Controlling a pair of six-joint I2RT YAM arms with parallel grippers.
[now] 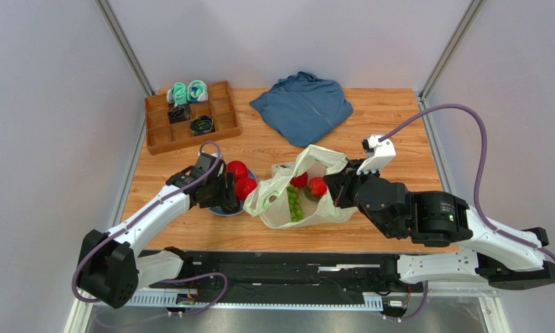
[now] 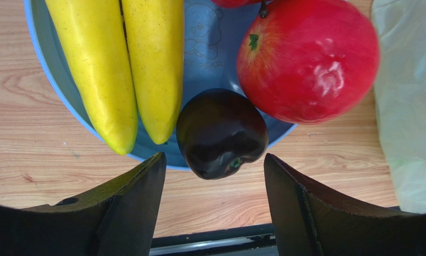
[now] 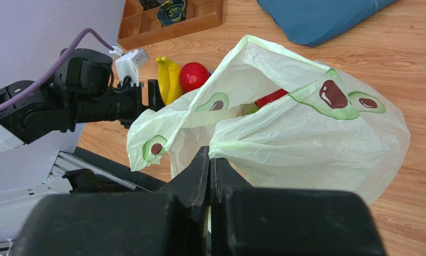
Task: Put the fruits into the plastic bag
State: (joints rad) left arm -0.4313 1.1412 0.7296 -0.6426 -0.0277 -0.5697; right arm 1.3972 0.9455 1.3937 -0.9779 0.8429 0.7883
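As bag (image 3: pixel 305 144) gapes, 2 bananas (image 2: pixel 153 64), 1 avo (image 2: pixel 222 133)

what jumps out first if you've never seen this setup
The pale-green plastic bag sits at mid-table, its rim pinched by the shut right gripper, with red fruits and green grapes showing inside. Next to it, on the left arm's side, the open left gripper hangs over a blue plate holding a dark avocado, yellow bananas and a glossy red fruit.
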